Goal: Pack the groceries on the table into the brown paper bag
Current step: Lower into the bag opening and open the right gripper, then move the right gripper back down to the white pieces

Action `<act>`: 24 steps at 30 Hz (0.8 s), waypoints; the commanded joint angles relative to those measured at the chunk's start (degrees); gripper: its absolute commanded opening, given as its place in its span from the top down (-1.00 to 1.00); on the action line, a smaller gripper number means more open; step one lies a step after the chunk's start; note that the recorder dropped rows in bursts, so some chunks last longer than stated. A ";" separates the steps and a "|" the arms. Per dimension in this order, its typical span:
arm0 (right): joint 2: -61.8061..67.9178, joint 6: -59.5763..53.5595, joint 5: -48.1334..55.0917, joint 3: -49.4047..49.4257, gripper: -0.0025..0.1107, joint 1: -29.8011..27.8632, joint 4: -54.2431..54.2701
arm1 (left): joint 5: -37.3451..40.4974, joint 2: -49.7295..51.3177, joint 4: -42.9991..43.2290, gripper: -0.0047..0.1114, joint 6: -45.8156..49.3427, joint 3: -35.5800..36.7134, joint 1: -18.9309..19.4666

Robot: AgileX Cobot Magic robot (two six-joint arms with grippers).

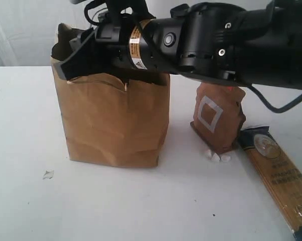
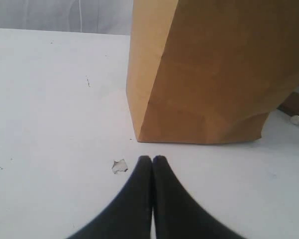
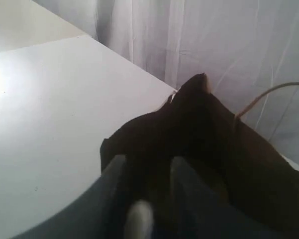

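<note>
The brown paper bag [image 1: 113, 120] stands upright on the table [image 1: 140, 206], its torn rim up. My right gripper [image 1: 73, 57] reaches across its mouth from the right. In the right wrist view the right gripper [image 3: 148, 164] hangs over the bag's dark inside [image 3: 214, 139], jaws apart. A small pale blurred thing [image 3: 139, 219] sits low between them; what it is I cannot tell. My left gripper [image 2: 152, 159] is shut and empty, well above the table just in front of the bag [image 2: 214, 74]. A brown pouch with a white square [image 1: 216, 118] leans right of the bag. The spaghetti pack [image 1: 279, 175] lies at the front right.
Small white crumbs [image 1: 218, 157] lie at the pouch's foot. A pale scrap [image 1: 48, 174] lies on the table left of the bag, beside the left gripper's tips in the left wrist view [image 2: 120, 166]. A white curtain hangs behind the table.
</note>
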 commanded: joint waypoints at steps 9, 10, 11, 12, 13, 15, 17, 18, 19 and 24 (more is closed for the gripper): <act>-3.53 -0.29 2.20 -2.20 0.20 0.10 -0.86 | -0.19 -0.31 -0.40 0.92 0.01 0.16 0.01; -4.32 -0.29 3.38 -2.20 0.20 0.10 -0.86 | -0.19 -0.31 -0.40 0.92 0.01 0.16 0.01; -5.54 -0.29 5.73 -2.20 0.20 0.10 -0.86 | -0.19 -0.31 -0.40 0.92 0.01 0.16 0.01; -6.40 -0.29 7.48 -2.20 0.20 0.10 -0.86 | -0.19 -0.31 -0.40 0.92 0.01 0.16 0.01; -7.27 -0.29 9.36 -2.20 0.20 0.10 -0.86 | -0.19 -0.31 -0.40 0.92 0.01 0.16 0.01; -9.45 -0.29 14.12 -2.20 0.20 0.10 -0.86 | -0.19 -0.31 -0.40 0.92 0.01 0.16 0.01; -11.84 -0.29 19.43 -2.20 0.20 0.10 -0.86 | -0.19 -0.31 -0.40 0.92 0.01 0.16 0.01; -12.90 -0.29 21.70 -2.07 0.20 0.10 -0.86 | -0.19 -0.31 -0.40 0.92 0.01 0.16 0.01; -14.28 -0.29 24.05 -1.81 0.20 0.10 -0.86 | -0.19 -0.31 -0.40 0.92 0.01 0.16 0.01; -21.41 -3.01 32.59 0.30 0.20 0.10 -0.51 | -0.19 -0.31 -0.40 0.92 0.01 0.16 0.01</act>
